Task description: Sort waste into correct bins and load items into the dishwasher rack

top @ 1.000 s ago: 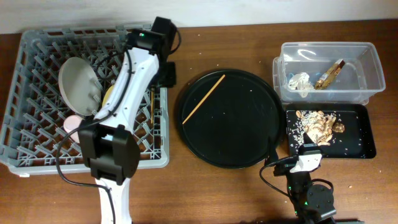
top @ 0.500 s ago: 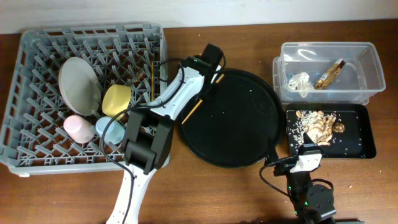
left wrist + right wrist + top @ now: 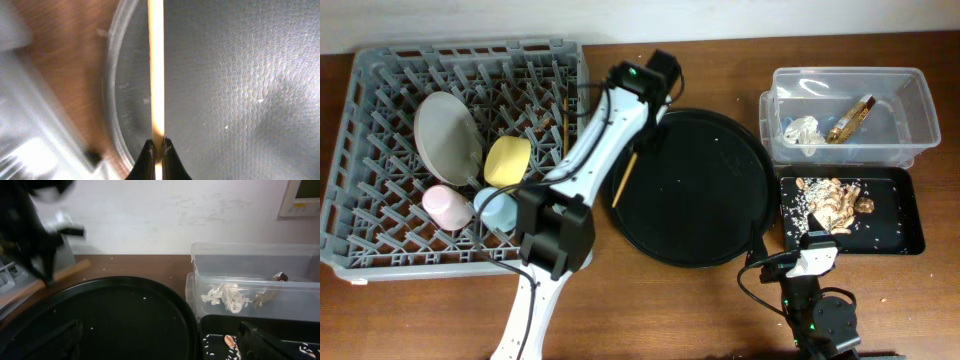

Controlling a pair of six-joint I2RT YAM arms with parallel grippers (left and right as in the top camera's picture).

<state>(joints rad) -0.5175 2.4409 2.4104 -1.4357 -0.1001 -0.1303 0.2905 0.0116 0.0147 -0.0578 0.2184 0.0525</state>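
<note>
My left gripper (image 3: 642, 142) is shut on one wooden chopstick (image 3: 625, 177) at the left rim of the round black tray (image 3: 700, 200); the left wrist view shows the jaws (image 3: 156, 146) pinching the chopstick (image 3: 156, 70). The other chopstick (image 3: 564, 125) lies in the grey dishwasher rack (image 3: 380, 250), along with the plate (image 3: 445, 135), yellow bowl (image 3: 507, 160), pink cup (image 3: 447, 205) and blue cup (image 3: 498, 208). The tissue (image 3: 802, 130) and wrapper (image 3: 850, 118) are in the clear tub (image 3: 915, 110). Food scraps (image 3: 830, 200) lie in the black rectangular tray (image 3: 905, 225). My right gripper (image 3: 165, 347) is open and empty, low by the front edge.
The round black tray fills the table's middle, with a few white crumbs on it. The rack stands at the left, the tub and black tray at the right. The right arm's base (image 3: 815, 315) is at the front edge.
My left arm swung from over the rack to the round tray and closed on the chopstick there. The chopstick has shifted left, toward the tray's rim. The right arm has not moved.
</note>
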